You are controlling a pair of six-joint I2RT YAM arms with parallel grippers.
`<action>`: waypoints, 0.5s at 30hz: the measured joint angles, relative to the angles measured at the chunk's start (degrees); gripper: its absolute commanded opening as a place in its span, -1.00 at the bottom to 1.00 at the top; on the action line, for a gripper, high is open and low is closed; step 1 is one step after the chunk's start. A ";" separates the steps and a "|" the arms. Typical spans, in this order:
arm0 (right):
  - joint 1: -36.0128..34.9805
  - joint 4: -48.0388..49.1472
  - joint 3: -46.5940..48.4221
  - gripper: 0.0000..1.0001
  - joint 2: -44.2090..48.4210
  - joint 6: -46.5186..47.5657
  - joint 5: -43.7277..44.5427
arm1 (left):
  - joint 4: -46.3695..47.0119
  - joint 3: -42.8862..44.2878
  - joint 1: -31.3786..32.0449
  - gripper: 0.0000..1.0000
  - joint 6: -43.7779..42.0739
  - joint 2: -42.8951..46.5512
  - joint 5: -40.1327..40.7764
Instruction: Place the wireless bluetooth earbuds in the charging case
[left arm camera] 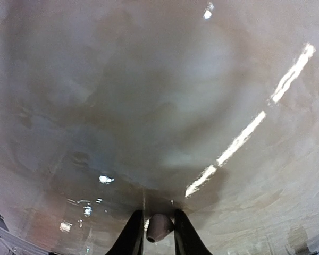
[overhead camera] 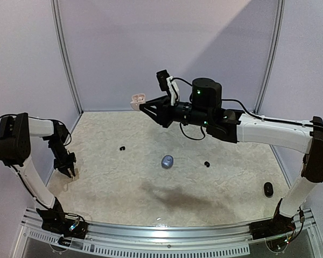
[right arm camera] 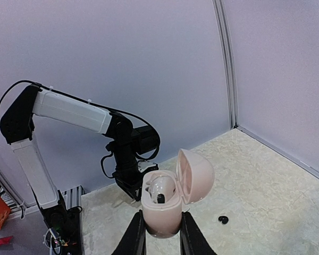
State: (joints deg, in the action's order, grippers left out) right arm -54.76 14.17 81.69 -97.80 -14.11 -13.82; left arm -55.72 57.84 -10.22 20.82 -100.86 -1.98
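Status from our rig: left gripper (left arm camera: 158,219) is down on the table (overhead camera: 124,188) at 9 o'clock. Its jaws are closing on a pale earbud (left arm camera: 159,227), though we only see a sliver of that.

Right gripper (right arm camera: 162,224) is clamped around the base of the pinkish-white charging case (right arm camera: 162,206), held up in the air at 12 o'clock. The lid (right arm camera: 198,175) is flipped open, and one seated bud (right arm camera: 159,190) is already in a slot.

Loose on the table, one black earbud (overhead camera: 121,148) lies at 10 o'clock of the silvery-grey item (overhead camera: 167,161) in the middle. A second black earbud (overhead camera: 206,163) lies at 3 o'clock of it, and a black case (overhead camera: 268,188) sits out at 4 o'clock.

What worries us is that the pale bud is tiny, smooth and right at the fingertips. We think it could squirt out on the lift or twist in the grip. Then it'd meet the slot crooked, or bump the lid. The case is gripped low too, so a hard push could tip it.
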 measured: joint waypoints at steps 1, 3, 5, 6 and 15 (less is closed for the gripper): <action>0.00 -0.02 0.00 -1.00 0.00 0.00 0.00 | 0.00 0.00 0.00 -0.63 0.04 0.00 0.00; 0.00 -0.02 0.00 -1.00 0.02 -0.02 0.00 | 0.04 0.00 0.00 -0.67 0.07 0.00 0.02; 0.00 -0.02 0.00 -1.00 0.02 -0.02 0.00 | 0.09 0.00 0.00 -0.71 0.09 0.00 0.04; 0.00 -0.02 0.00 -1.00 0.02 -0.02 0.00 | 0.11 0.00 0.00 -0.72 0.02 0.00 0.07; 0.00 -0.07 0.00 -1.00 0.02 -0.13 0.02 | 0.98 -0.61 0.00 -1.00 -0.42 0.72 -0.15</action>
State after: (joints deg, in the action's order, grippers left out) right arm -54.76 14.11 81.69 -97.78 -14.24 -13.80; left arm -54.74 57.23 -10.22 20.40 -100.14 -2.13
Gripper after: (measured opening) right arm 0.191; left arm 0.151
